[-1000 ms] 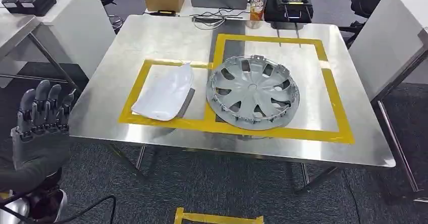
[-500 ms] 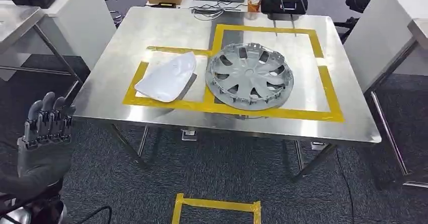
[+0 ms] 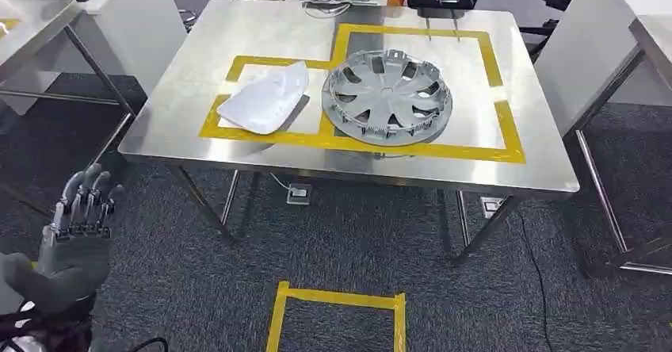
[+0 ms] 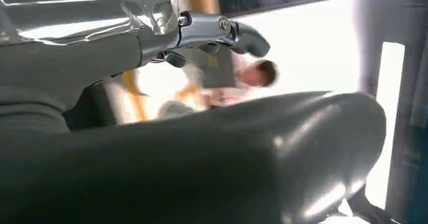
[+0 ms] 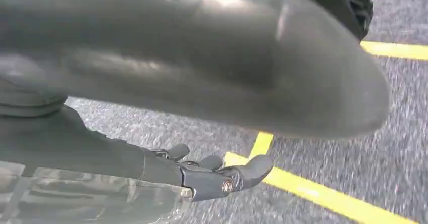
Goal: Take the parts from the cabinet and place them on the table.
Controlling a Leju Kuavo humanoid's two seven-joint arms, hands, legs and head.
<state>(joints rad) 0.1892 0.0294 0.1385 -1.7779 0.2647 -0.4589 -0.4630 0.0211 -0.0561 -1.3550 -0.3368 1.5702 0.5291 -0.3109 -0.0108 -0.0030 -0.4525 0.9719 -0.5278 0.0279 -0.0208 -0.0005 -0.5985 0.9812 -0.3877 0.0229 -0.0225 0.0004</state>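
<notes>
The right hand (image 5: 202, 148) takes up most of the right wrist view. Its thick grey thumb (image 5: 242, 57) crosses the picture as a broad, blurred band, and its darker fingers (image 5: 232, 176) reach out apart from the thumb, lightly curled, with nothing between them. Beyond the hand lies a grey carpeted floor (image 5: 398, 88). Strips of yellow tape (image 5: 323, 196) are stuck flat on the carpet and meet at a corner close to the fingertips.
</notes>
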